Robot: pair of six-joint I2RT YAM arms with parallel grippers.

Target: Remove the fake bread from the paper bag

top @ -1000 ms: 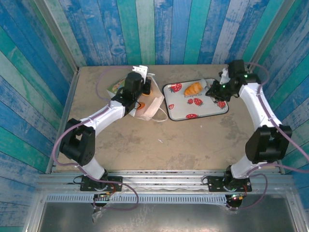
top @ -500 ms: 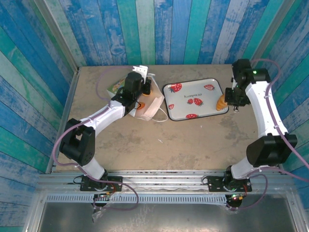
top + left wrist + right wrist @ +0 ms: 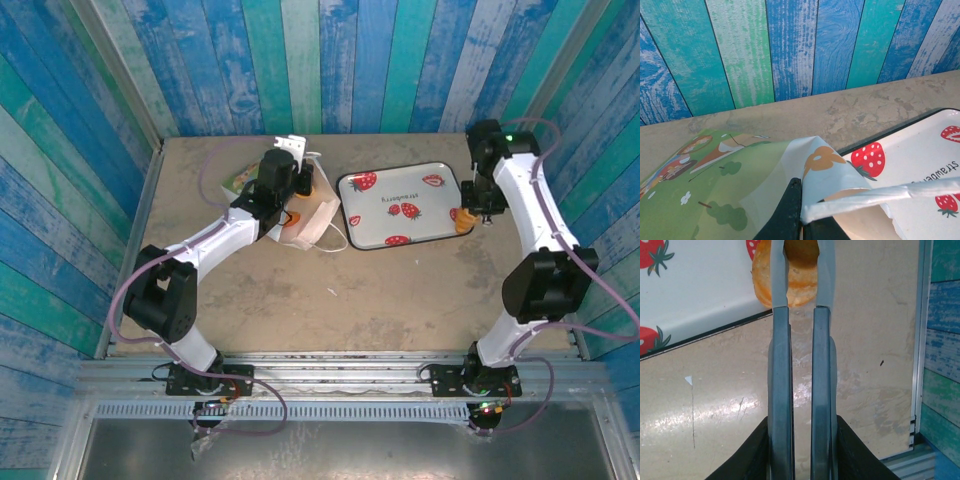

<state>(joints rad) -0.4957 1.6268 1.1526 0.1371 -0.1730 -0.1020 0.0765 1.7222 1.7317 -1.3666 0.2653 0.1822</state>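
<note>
Tongs (image 3: 780, 390) clamped in the right gripper (image 3: 800, 440) pinch orange toy bread (image 3: 800, 287) over the strawberry tray's (image 3: 400, 190) right edge. The left gripper (image 3: 800, 215) is closed on the paper bag (image 3: 830, 175) beside the tray, on a beige table (image 3: 350, 300) with blue-green plank walls (image 3: 330, 60).

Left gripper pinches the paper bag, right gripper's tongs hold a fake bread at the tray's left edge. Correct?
Not quite: the fake bread in the tongs sits at the tray's right edge, not its left, as the top external view shows. The rest holds: left gripper shut on the paper bag, right gripper holding the tongs.
</note>
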